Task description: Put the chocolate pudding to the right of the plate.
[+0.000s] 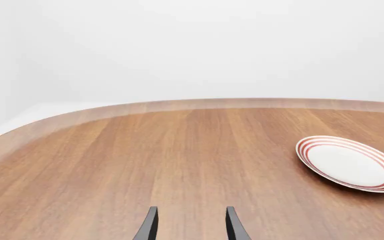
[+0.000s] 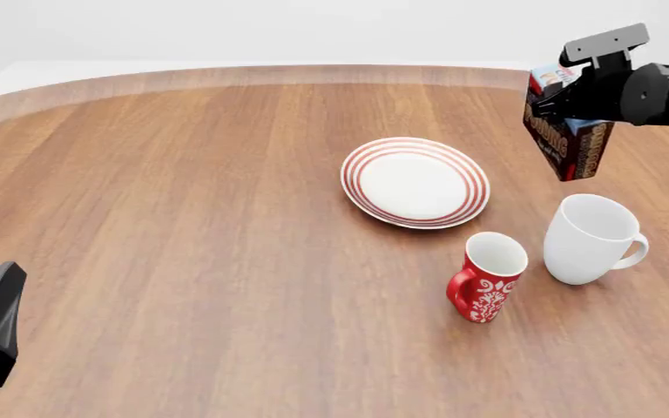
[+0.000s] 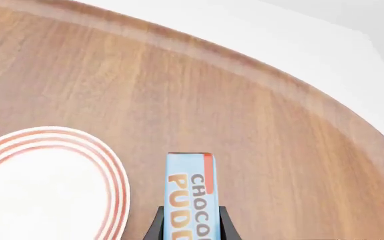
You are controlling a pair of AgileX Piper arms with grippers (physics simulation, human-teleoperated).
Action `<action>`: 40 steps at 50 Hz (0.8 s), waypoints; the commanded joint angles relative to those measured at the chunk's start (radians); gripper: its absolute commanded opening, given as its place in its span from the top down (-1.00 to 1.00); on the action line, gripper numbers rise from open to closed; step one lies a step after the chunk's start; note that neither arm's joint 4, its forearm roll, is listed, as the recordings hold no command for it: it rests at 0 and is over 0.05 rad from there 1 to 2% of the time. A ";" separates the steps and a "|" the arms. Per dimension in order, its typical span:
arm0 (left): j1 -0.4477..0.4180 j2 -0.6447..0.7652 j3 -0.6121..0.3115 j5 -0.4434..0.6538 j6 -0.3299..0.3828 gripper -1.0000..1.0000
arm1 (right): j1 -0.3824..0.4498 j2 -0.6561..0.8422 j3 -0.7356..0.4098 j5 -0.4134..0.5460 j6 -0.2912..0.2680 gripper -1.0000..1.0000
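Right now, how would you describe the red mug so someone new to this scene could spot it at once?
Start at the red-ringed white plate near the middle of the wooden table. Just in front of its right edge stand two mugs side by side. The red mug is the left, smaller one, with a white pattern and white inside, unlike the plain white mug on its right.

Sim tabletop scene: bare wood table [image 2: 195, 218], blank white backdrop, no room features.

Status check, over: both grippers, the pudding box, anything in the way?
Right gripper shut on pudding box, right of plate. Left gripper open, holding nothing. White mug close to drop zone.
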 commanded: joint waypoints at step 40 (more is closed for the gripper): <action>0.000 0.000 0.000 0.000 0.000 -1.00 | -0.042 0.236 -0.040 -0.076 0.009 1.00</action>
